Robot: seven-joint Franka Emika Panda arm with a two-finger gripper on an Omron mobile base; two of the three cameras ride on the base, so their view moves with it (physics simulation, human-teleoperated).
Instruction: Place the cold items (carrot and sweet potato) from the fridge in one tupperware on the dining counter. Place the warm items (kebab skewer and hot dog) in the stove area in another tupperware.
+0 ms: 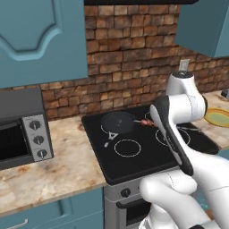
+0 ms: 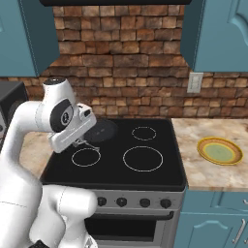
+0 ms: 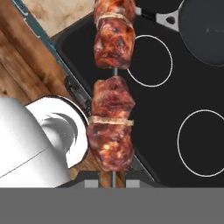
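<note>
Fingers (image 3: 113,180) are clamped on the bare end of the kebab skewer (image 3: 113,92), which you see in the hand view running straight away from them, its long axis in line with the hand and its reddish-brown meat chunks strung one after another up the frame. In the left base view the skewer (image 1: 146,122) pokes out sideways from behind the wrist, held clear above the black cooktop (image 1: 147,152) and pointing toward the dark frying pan (image 1: 117,121) on the rear burner; how high it hangs over the glass you cannot tell exactly. So the grasp looks done, and your next job, judging by the task, is the carry to one of the burners. What that move turns on is that all the meat sits out ahead of the fingers, far from the pinch, so the load can swing or pivot in the grip if you turn the wrist quickly. Keep the stick roughly level as you move over the stove. Off to the right on the beige tabletop (image 2: 218,131) sits a yellow plate (image 2: 220,150), well apart from the skewer; the pan is the nearer thing to mind.
</note>
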